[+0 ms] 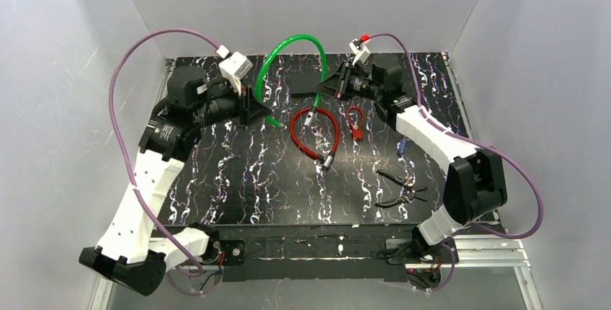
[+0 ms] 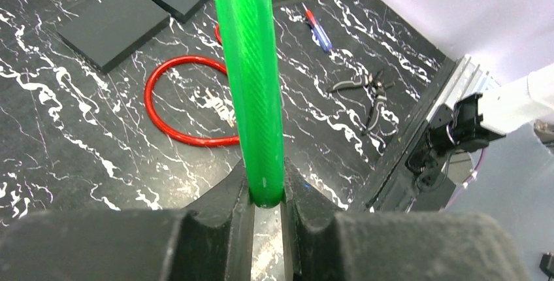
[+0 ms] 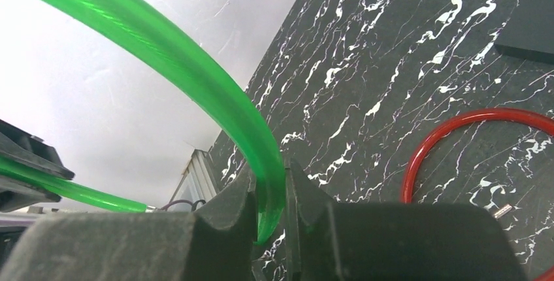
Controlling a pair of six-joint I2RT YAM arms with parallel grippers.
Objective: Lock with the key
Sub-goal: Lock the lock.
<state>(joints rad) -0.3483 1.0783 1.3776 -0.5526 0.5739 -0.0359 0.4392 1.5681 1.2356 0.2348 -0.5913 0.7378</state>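
1. Green cable lock [image 1: 301, 36]: raised off the table [image 1: 238, 180] at its far side, bent into a tall arch spanning both grippers. Lock body and key not made out.
2. Left gripper [image 2: 266, 193]: nearly closed, fingers clamped on the left leg of the green cable lock, which runs straight up through the left wrist view.
3. Right gripper [image 3: 269, 196]: nearly closed, pinching the right leg of the same cable, which curves up and away to the left in the right wrist view.
4. Red cable [image 3: 470, 119]: looped flat on the marbled top near the centre, below the arch, untouched by either gripper.
5. Small red loop [image 1: 355, 121]: just right of the red cable, lying flat.
6. Pliers [image 1: 403, 187]: towards the near right, well apart from both cables.
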